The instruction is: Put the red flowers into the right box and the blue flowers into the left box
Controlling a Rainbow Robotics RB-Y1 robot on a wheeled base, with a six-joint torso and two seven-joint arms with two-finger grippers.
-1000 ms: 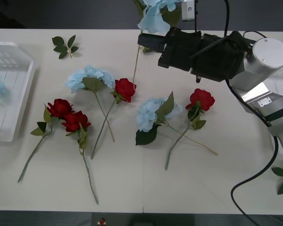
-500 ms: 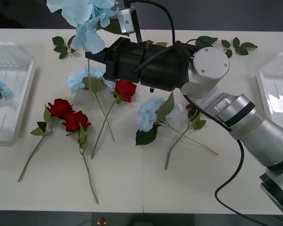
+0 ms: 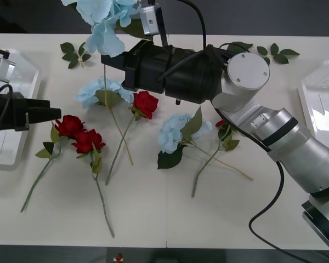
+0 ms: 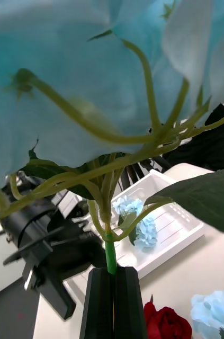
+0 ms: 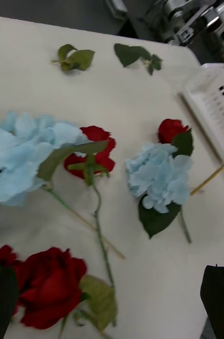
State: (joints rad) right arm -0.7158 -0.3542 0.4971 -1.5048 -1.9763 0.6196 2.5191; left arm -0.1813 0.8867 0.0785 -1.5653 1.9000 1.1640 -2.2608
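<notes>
I see my right gripper point(image 4: 113, 296) up in the air over the far left part of the table point(image 3: 170, 213). Its black fingers point(image 4: 98, 302) are squeezed tight on the green stem of a blue flower point(image 3: 101, 19), and the thin stem hangs down under the bloom.

My left gripper point(image 3: 49, 114) is low over the table's left side, just beside the left box point(image 3: 13, 148). Its 2 fingers point(image 5: 217, 288) are apart and hold nothing. In the right wrist view, 1 blue flower point(image 4: 135, 220) lies inside that box.

On the table I count 4 red flowers. 2 point(image 3: 79, 134) lie touching near my left gripper. 1 point(image 3: 145, 103) is in the middle, its stem crossing that of a blue flower point(image 3: 101, 90). 1 point(image 3: 225, 131) is half hidden under my right arm, beside another blue flower point(image 3: 172, 131).

The right box point(image 3: 323, 104) sits at the table's right edge.
</notes>
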